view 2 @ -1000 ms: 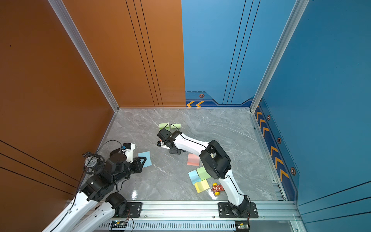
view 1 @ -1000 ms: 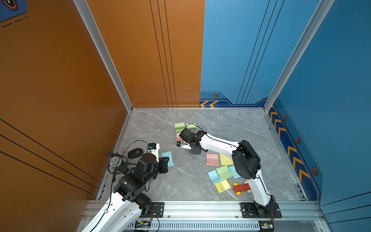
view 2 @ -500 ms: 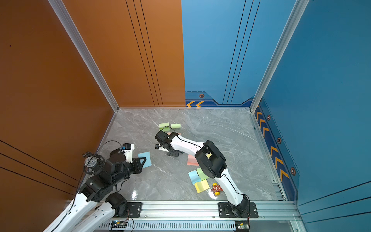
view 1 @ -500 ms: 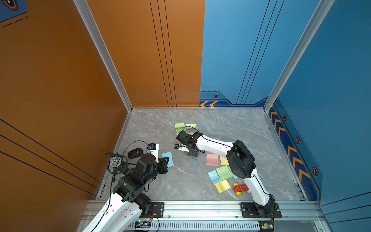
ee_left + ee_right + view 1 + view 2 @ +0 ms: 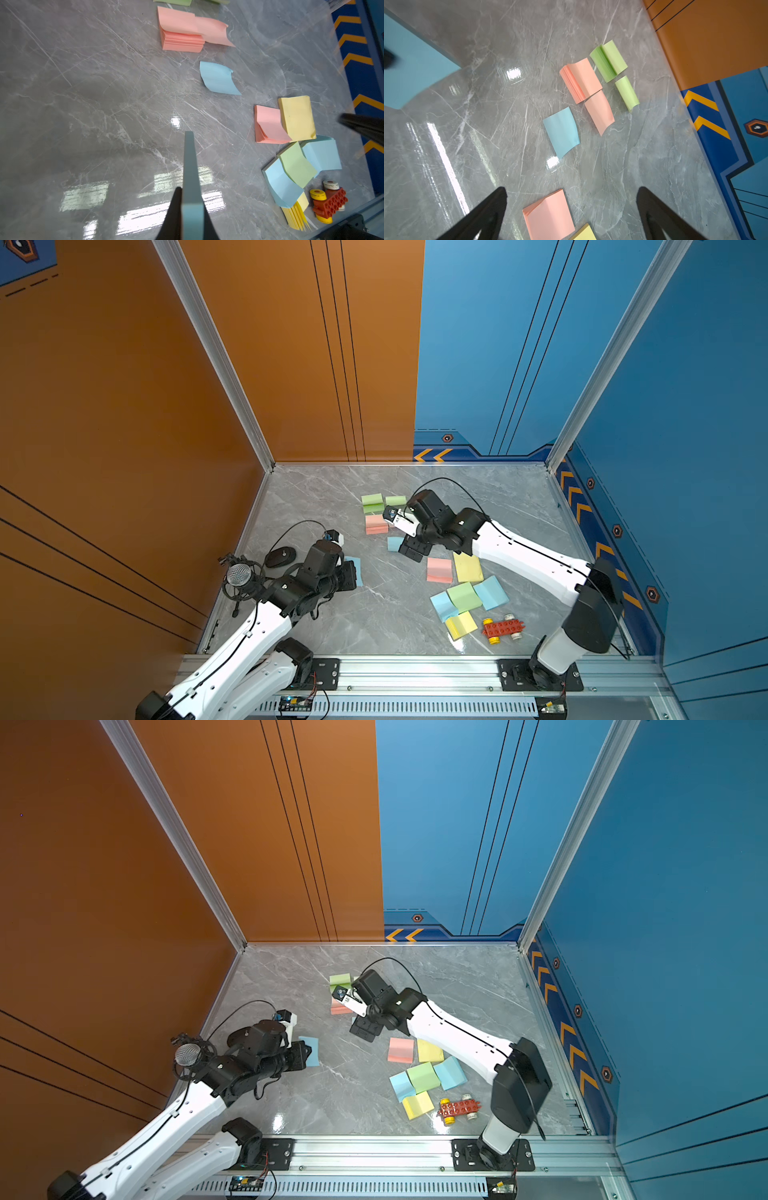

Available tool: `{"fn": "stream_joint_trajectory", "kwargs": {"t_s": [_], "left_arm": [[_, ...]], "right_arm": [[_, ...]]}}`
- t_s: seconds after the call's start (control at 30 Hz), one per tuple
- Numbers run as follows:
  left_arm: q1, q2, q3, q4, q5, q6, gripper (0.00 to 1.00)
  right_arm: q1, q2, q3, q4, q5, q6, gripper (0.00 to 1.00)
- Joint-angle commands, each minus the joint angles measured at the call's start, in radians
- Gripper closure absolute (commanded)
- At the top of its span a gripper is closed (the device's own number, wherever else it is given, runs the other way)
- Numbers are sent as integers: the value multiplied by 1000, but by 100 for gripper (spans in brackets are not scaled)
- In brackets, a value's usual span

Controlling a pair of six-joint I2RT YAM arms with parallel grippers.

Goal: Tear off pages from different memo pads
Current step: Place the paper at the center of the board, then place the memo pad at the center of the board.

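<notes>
On the grey marble worktop (image 5: 316, 506), we see the right gripper (image 5: 572, 192) spread wide and empty, near a pink memo pad (image 5: 550, 216). Beyond it three loose, slightly curled pages lie on the surface. We count a blue page (image 5: 562, 131), a pink page (image 5: 600, 112) touching a second pink memo pad (image 5: 579, 80), and a green page (image 5: 627, 93) just beside a green memo pad (image 5: 608, 60). The left gripper (image 5: 191, 197) is clamped on a blue memo pad (image 5: 189, 162), which we see edge-on between its fingers, over the left side of the worktop. Closer to the right arm's base we find a cluster of memo pads (image 5: 464, 596), yellow, green and blue, overlapping one another. A red toy car (image 5: 503, 628) sits just beside them.
</notes>
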Motion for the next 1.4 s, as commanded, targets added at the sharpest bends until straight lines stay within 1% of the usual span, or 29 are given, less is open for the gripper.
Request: {"fn": "stream_joint_trajectory", "kwargs": {"t_s": [0.0, 0.1, 0.17, 0.27, 0.37, 0.4, 0.53, 0.63, 0.9, 1.0, 1.13, 1.37], "left_arm": [[23, 44, 71, 1, 6, 56, 100], [52, 116, 97, 20, 32, 74, 100], [57, 166, 109, 41, 50, 87, 100], [57, 223, 119, 88, 92, 117, 100], [62, 283, 141, 99, 102, 147, 100], [62, 303, 147, 102, 107, 154, 100], [63, 359, 150, 145, 127, 177, 100], [68, 396, 147, 170, 136, 208, 100], [90, 523, 127, 295, 260, 259, 100], [118, 561, 119, 339, 280, 253, 100], [157, 634, 148, 349, 328, 253, 100], [214, 735, 208, 350, 339, 258, 100]], "right_arm": [[-3, -102, -188, 179, -45, 86, 0], [-28, -212, -365, 304, -90, 131, 0], [-43, -265, -450, 353, -105, 135, 0], [-68, -317, -533, 384, -96, 133, 0], [-94, -348, -579, 395, -89, 139, 0], [-97, -351, -587, 412, -86, 155, 0], [-101, -335, -581, 432, -139, 181, 0], [-102, -306, -572, 428, -140, 202, 0], [-102, -281, -569, 431, -123, 222, 0], [-105, -278, -584, 455, -97, 227, 0], [-112, -266, -613, 505, -76, 238, 0], [-115, -248, -610, 516, -67, 246, 0]]}}
